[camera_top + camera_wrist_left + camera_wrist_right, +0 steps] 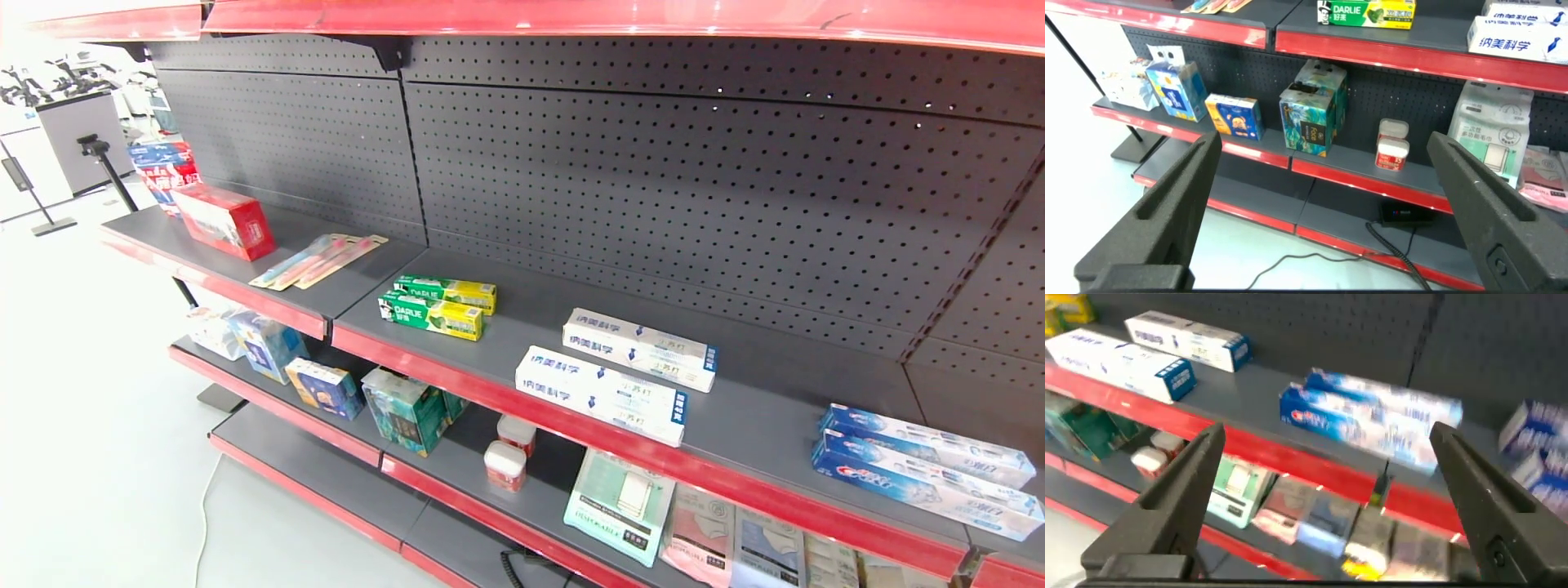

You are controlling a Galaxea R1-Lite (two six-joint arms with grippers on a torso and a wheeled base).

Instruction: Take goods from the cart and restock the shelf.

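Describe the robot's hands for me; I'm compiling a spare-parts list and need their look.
The left hand and the right hand look alike. Each has two long, matte dark grey fingers, wedge-shaped and narrowing towards the tips, with angular stepped ridges along their faces.

Matte black, seemingly grooved, tapering fingers.

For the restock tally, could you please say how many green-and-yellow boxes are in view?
2: the front box by the shelf edge, the back box right behind it. None look hidden.
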